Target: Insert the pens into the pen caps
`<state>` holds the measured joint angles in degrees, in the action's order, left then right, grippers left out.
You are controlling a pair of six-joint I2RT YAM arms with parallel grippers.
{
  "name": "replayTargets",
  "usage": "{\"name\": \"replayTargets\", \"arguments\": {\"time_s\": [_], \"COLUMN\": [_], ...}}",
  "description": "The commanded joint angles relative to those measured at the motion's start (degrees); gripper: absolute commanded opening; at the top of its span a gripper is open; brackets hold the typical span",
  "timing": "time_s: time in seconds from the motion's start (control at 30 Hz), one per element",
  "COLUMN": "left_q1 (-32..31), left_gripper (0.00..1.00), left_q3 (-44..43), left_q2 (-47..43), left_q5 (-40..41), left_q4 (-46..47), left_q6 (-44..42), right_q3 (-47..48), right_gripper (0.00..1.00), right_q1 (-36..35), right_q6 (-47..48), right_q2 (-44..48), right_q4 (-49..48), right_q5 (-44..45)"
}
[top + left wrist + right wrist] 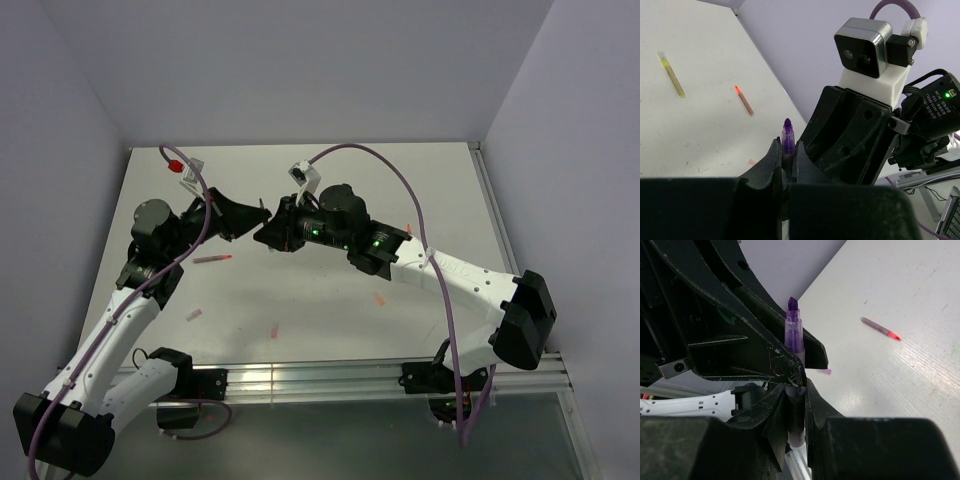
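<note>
Sharing one pen

Loose pen caps (pixel 194 315) lie on the near table (pixel 440 190). Farther in, left gripper (pixel 787 148) pinches the purple pen (pixel 787 136), tip bare; right gripper (pixel 796 401) squeezes its lower barrel, likely re-seating it for capping.

Top view is looking down from behind, far off, taking in the whole table (pixel 300 190). Wrist views are sitting close, facing each other; both are framing the purple pen (pixel 787 136) and table beyond.

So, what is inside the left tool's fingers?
A purple pen, clamped in the left tool; its tip end and lower barrel show. The fingers cover only its middle.
</note>
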<state>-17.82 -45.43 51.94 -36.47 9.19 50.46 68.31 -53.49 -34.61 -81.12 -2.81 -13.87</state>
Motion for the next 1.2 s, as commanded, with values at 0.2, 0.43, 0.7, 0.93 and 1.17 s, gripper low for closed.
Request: {"name": "replayTargets", "arguments": {"time_s": [0.2, 0.43, 0.7, 0.93, 1.17], "left_q1": [-0.19, -0.19, -0.19, -0.19, -0.11], "left_gripper": [0.0, 0.0, 0.23, 0.54, 0.55], "left_q3": [-0.63, -0.36, -0.89, -2.29, -4.49], "left_q2": [-0.18, 0.09, -0.44, -3.33, -6.5], "left_q5": [-0.1, 0.96, 5.0, 13.25, 24.23], "left_q4": [3.64, 3.56, -1.18, -10.76, -23.33], "left_q6": [0.08, -0.88, -2.82, -4.13, -5.46], "right_q3": [1.03, 0.33, 0.5, 1.73, 0.16], "right_gripper": [0.22, 0.02, 0.0, 0.0, 0.0], "right_q1": [-0.91, -0.91, -0.82, 2.25, 5.59], "right_q6": [0.6, 0.95, 2.0, 1.57, 2.62], "right_q2": [0.09, -0.35, 0.53, 2.81, 3.6], "right_q4": [-2.03, -1.41, 0.96, 4.04, 4.13], "right_q5": [-0.63, -0.37, 2.79, 3.76, 0.08]}}
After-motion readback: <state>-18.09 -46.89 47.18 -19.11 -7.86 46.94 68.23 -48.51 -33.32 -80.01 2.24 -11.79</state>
